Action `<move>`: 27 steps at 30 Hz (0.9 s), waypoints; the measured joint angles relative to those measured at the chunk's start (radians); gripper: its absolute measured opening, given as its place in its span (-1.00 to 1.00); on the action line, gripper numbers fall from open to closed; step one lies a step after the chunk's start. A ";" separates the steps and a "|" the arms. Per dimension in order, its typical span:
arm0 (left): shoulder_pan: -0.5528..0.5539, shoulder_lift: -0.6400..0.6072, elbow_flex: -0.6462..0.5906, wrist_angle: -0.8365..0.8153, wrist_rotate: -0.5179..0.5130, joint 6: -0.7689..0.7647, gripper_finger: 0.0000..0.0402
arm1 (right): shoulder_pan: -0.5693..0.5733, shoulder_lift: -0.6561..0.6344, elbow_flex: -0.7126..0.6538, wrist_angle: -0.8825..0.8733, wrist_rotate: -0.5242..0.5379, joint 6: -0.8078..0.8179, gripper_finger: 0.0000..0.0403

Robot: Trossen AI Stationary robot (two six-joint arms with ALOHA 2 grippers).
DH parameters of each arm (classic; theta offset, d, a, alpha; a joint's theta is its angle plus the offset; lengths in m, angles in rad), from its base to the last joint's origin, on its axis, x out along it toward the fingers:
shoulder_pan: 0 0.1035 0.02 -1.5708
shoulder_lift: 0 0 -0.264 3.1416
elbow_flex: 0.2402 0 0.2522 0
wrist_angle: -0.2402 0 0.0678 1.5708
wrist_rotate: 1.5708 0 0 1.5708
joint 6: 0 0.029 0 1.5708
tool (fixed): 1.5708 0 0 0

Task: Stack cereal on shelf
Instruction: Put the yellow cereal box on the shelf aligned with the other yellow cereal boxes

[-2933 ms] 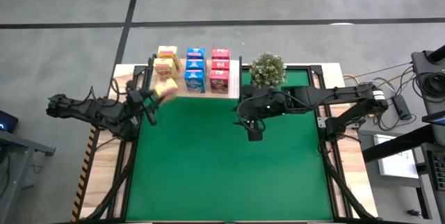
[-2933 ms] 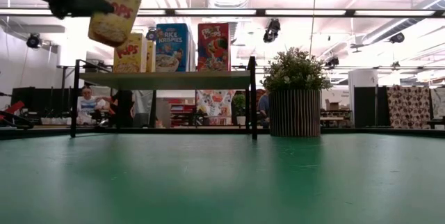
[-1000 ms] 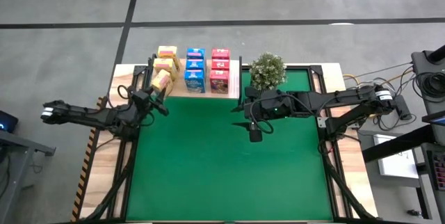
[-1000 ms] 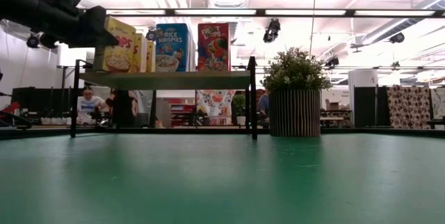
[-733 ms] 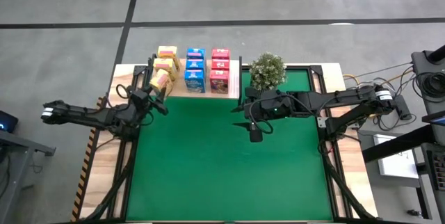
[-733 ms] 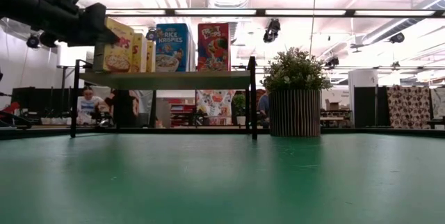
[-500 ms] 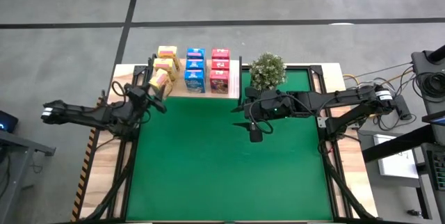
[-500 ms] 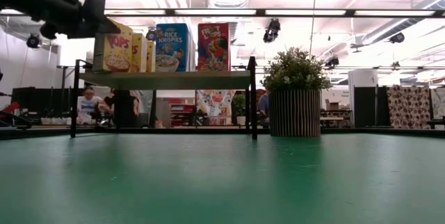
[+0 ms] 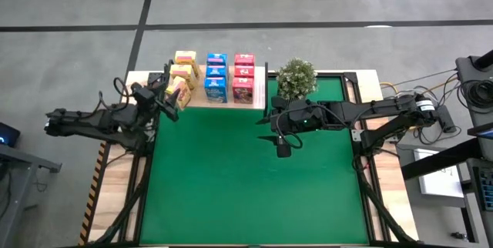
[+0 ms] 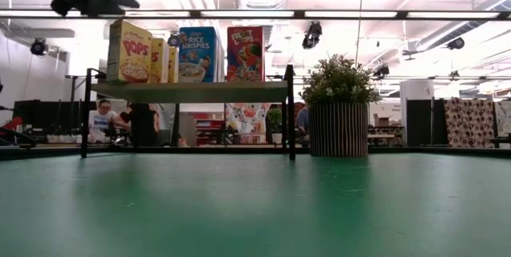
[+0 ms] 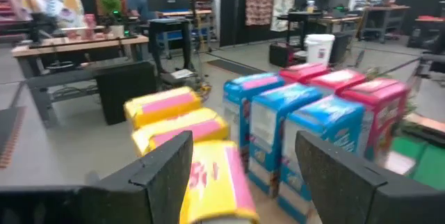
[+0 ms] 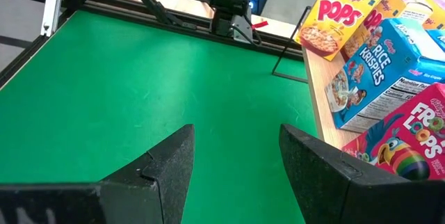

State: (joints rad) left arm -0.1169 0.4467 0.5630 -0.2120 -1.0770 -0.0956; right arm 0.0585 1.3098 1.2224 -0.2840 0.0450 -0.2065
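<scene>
The shelf [image 10: 188, 91], a light-wood board on black legs, stands at the mat's far left. On it the cereal boxes stand upright in three rows: yellow [image 9: 183, 75], blue [image 9: 216, 78] and pink-red [image 9: 243, 78]. My left gripper [image 9: 168, 103] is open, just above and to the near left of the front yellow box [image 10: 128, 51], clear of it. In the left wrist view that box's top [image 11: 215, 182] shows between the fingers. My right gripper [image 9: 283, 146] hangs open over the green mat, right of the shelf, with nothing between its fingers.
A potted plant [image 9: 296, 77] stands on the mat just right of the shelf, close behind the right arm. The green mat [image 9: 254, 186] stretches toward the near edge. Black frame rails [image 9: 360, 163] run along both sides of the table.
My left gripper has come off the front yellow box and risen above it, drawing back a little toward the table's left edge. The box, slightly tilted a second ago, now stands upright on the shelf's near left corner.
</scene>
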 joint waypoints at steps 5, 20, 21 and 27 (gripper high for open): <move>0.000 0.074 0.105 -0.043 0.025 0.000 0.18 | 0.000 0.000 0.000 -0.016 0.000 -0.003 0.00; 0.031 0.484 0.748 -1.035 0.256 -0.665 0.19 | 0.002 -0.021 -0.164 0.119 0.000 -0.029 0.00; 0.035 0.507 0.790 -1.112 0.267 -0.714 0.19 | 0.002 -0.023 -0.166 0.120 0.000 -0.029 0.00; 0.059 0.588 0.955 -1.361 0.377 -0.893 0.25 | 0.002 -0.034 -0.173 0.120 0.000 -0.030 0.00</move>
State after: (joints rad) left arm -0.0577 1.0351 1.5180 -1.5726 -0.7001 -0.9885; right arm 0.0605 1.2758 1.0492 -0.1642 0.0448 -0.2369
